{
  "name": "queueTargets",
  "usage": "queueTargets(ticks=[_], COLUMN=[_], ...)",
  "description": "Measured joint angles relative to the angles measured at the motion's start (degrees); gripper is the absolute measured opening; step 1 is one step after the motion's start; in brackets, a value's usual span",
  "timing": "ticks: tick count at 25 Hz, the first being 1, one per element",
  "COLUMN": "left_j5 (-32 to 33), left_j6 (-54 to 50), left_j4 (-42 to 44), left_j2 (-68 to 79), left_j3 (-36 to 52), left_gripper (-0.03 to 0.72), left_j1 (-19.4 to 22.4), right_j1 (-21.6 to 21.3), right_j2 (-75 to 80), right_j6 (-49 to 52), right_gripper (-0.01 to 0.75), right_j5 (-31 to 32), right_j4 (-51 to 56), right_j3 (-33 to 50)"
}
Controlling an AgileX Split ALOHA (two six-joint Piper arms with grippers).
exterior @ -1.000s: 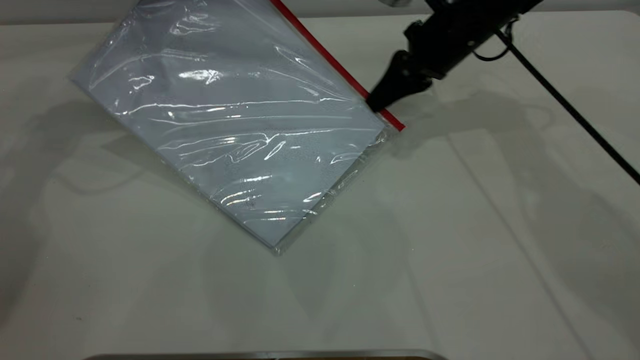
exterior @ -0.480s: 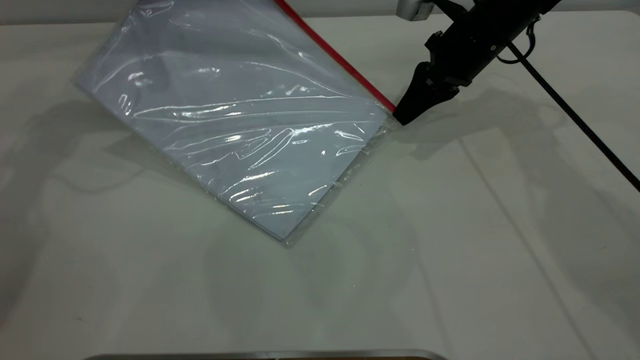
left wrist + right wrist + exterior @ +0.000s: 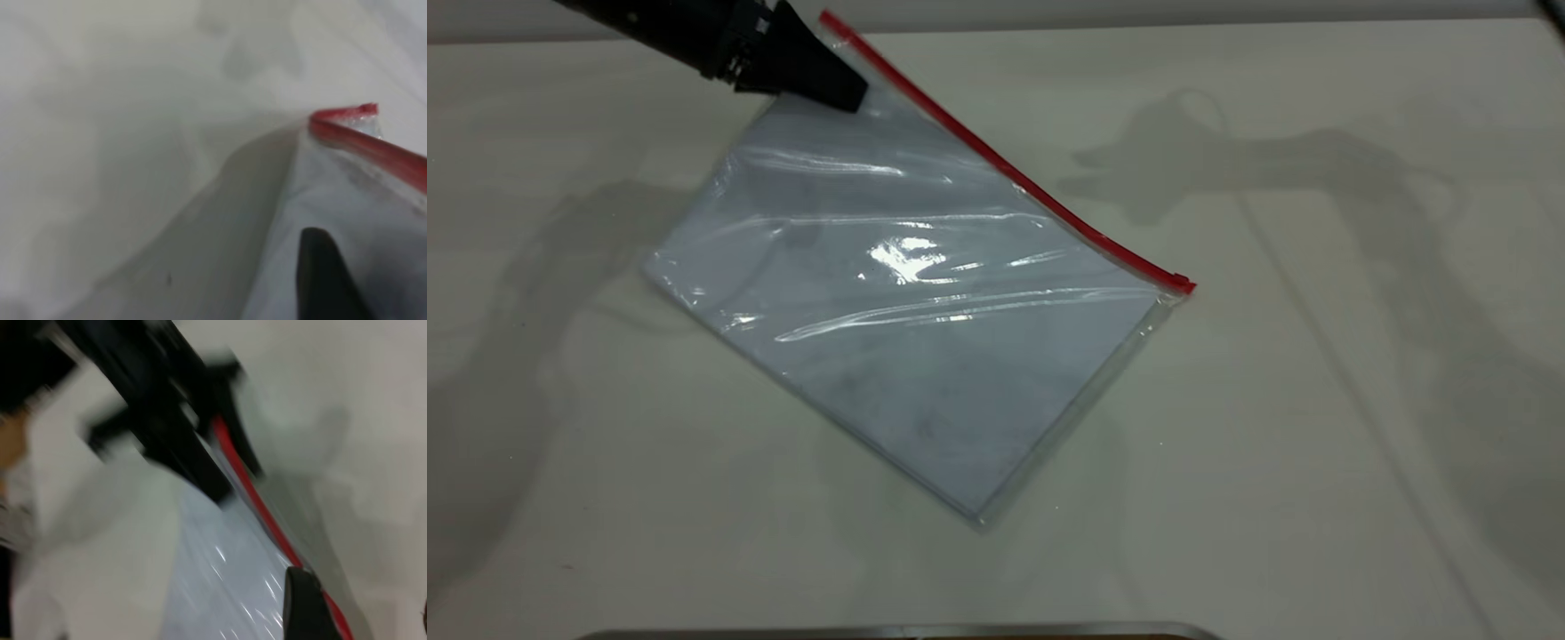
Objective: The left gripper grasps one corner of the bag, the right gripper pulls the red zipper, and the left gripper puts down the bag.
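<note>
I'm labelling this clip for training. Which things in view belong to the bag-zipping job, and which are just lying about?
In the job:
- black cone-shaped left gripper, at the bag's far corner
- large clear plastic bag
- thin red zipper
- black right gripper, seen only in its wrist view

Lying about:
- metal edge at the white table's near side

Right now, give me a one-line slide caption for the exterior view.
Left gripper holds the far corner of the bag, red zipper running along its right edge.

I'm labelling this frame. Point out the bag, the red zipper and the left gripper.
bag (image 3: 925,356): exterior view, middle of the clear panel.
red zipper (image 3: 1014,178): exterior view, midway along the red strip.
left gripper (image 3: 852,98): exterior view, tapered tip at the bag's upper corner.
</note>
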Motion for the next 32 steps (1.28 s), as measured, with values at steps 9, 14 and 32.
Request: queueTargets(ticks=[9, 14, 32], left_j5=[11.04, 11.42, 11.42], left_j6=[-22.99, -32.58, -52.33], left_j4=[5.54, 10.84, 34.87], left_j2=[-13.52, -26.87, -71.80], left_j3=[-4.46, -4.95, 22.17], left_gripper=[0.494, 0.494, 0.494], left_j1=[8.55, 11.39, 11.51], right_j1=[-0.21, 0.03, 5.11], right_j2=[-14.76, -27.64, -96.33], right_j6=[22.82, 37.98, 59.82], right_gripper=[0.462, 0.448, 0.427], right_j5=[1.70, 2.88, 3.28], right_j4=[-6.81, -20.34, -56.63], right_j3=[-0.18, -0.18, 54.40])
